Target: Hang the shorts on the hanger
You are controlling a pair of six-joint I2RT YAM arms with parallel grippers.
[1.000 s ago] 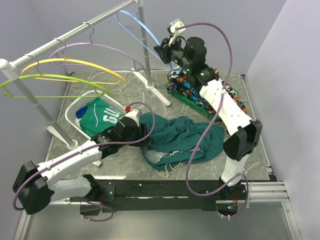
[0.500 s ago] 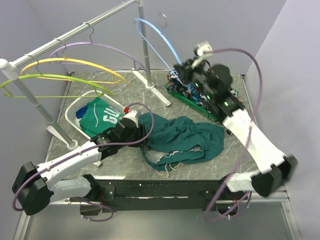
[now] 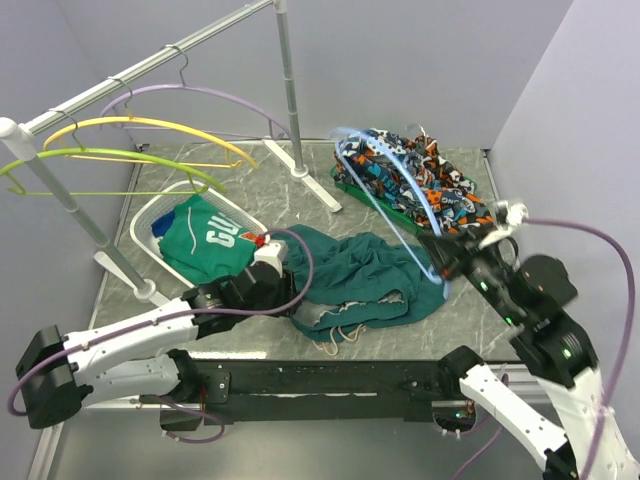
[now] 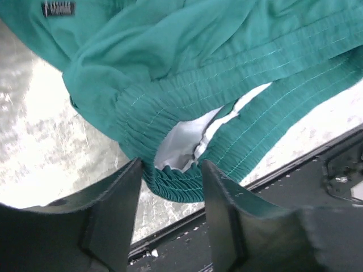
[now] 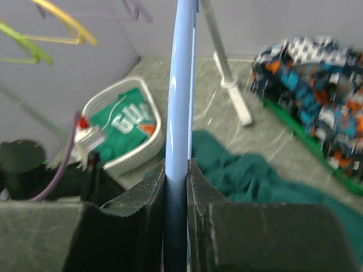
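Note:
The dark teal shorts (image 3: pixel 372 278) lie crumpled on the table, waistband and pale drawstring toward the near edge. My left gripper (image 3: pixel 290 296) is open at their left end. In the left wrist view the elastic waistband (image 4: pixel 170 184) sits between its spread fingers (image 4: pixel 119 209) without being pinched. My right gripper (image 3: pixel 447 262) is shut on the light-blue hanger (image 3: pixel 385 185), which arcs in the air above the right part of the shorts. In the right wrist view the hanger (image 5: pixel 181 85) runs straight up from the closed jaws, and the shorts (image 5: pixel 249 175) lie below.
A white basket (image 3: pixel 150 225) holding a green lettered garment stands at the left. A green tray (image 3: pixel 345 185) of orange-blue patterned clothes is at the back right. A rail (image 3: pixel 150 70) carries purple, yellow and green hangers; its post base (image 3: pixel 300 165) stands behind the shorts.
My right arm has swung from the rail at the back down to the front right, carrying the blue hanger over the shorts. My left gripper has shifted slightly toward the near edge at the waistband.

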